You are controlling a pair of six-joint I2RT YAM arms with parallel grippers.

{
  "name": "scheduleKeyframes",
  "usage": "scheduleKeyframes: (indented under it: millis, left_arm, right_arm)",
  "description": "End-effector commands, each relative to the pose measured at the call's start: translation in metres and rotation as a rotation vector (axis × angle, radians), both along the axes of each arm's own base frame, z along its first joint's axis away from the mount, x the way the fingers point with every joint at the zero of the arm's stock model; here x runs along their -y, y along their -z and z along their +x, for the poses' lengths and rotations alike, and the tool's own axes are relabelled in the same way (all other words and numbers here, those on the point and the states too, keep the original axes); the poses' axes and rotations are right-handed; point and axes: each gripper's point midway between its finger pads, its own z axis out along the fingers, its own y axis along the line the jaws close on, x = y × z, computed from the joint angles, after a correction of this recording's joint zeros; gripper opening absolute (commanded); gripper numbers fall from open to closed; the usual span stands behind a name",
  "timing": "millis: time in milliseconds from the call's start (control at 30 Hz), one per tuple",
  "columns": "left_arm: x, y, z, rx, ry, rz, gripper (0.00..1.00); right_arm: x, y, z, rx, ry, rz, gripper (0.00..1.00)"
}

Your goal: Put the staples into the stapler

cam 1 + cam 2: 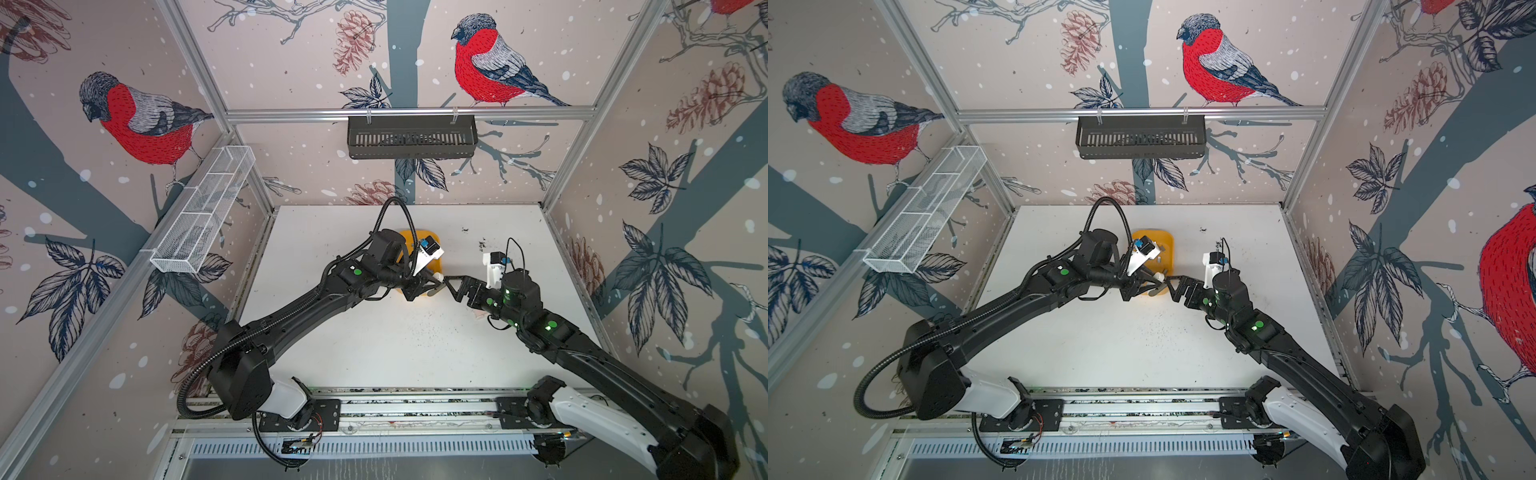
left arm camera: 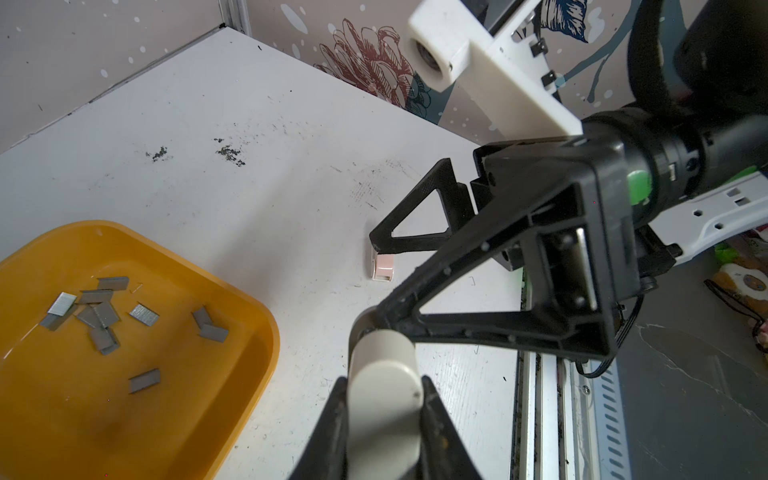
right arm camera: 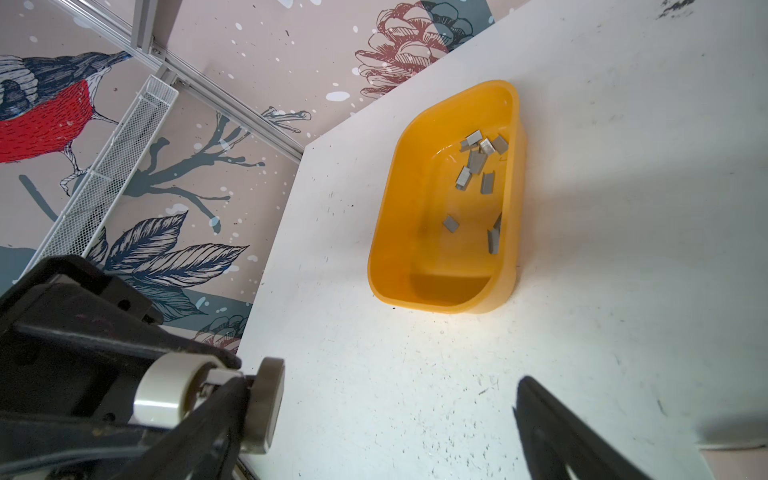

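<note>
Left fingers [image 2: 328, 436] closed on a cream stapler [image 2: 384, 399], one finger on each side. It is held above the tabletop [image 1: 374, 340], just beside the yellow tray [image 2: 249, 332].

Right fingers [image 2: 457, 266] spread wide, nothing between them. In both top views they face the left pair near mid-tabletop, tip to tip.

Left wrist view: one right fingertip meets the stapler's far end. The other tip overlaps a small pink stapler [image 2: 382, 268] lying on the tabletop; contact there cannot be told.

Right wrist view: the cream stapler sits against the near right finger, with a round end piece standing off its body. Cannot tell whether that piece is pulled out.

Staples [image 2: 104, 316] lie loose on the tray floor: about a dozen grey strips, most bunched and overlapping toward one end, a few apart. In the top views the left arm hides much of the tray.
</note>
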Motion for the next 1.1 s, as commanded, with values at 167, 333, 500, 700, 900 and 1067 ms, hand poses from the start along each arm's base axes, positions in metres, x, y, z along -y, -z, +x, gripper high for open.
scheduleKeyframes:
  millis: [167, 333, 500, 700, 900, 1067]
  left_arm:
    - [0.008, -0.020, -0.003, 0.027, 0.041, -0.080, 0.09]
    - [0.008, -0.019, -0.002, 0.028, 0.037, -0.079, 0.09]
    - [0.007, -0.022, -0.003, 0.035, 0.036, -0.083, 0.07]
    - [0.008, -0.022, -0.004, 0.033, 0.045, -0.087, 0.03]
    - [0.008, -0.024, -0.005, 0.037, 0.047, -0.091, 0.02]
    - [0.007, -0.023, -0.004, 0.038, 0.045, -0.089, 0.02]
  right_arm:
    - [0.010, 0.027, -0.004, -0.059, 0.043, -0.066, 0.99]
    - [0.007, 0.032, -0.005, -0.072, 0.037, -0.077, 1.00]
    - [0.012, 0.039, -0.004, -0.088, 0.071, -0.095, 1.00]
    - [0.012, 0.043, -0.005, -0.096, 0.073, -0.102, 1.00]
    - [0.011, 0.048, -0.005, -0.106, 0.067, -0.116, 1.00]
    - [0.011, 0.049, -0.005, -0.107, 0.069, -0.121, 1.00]
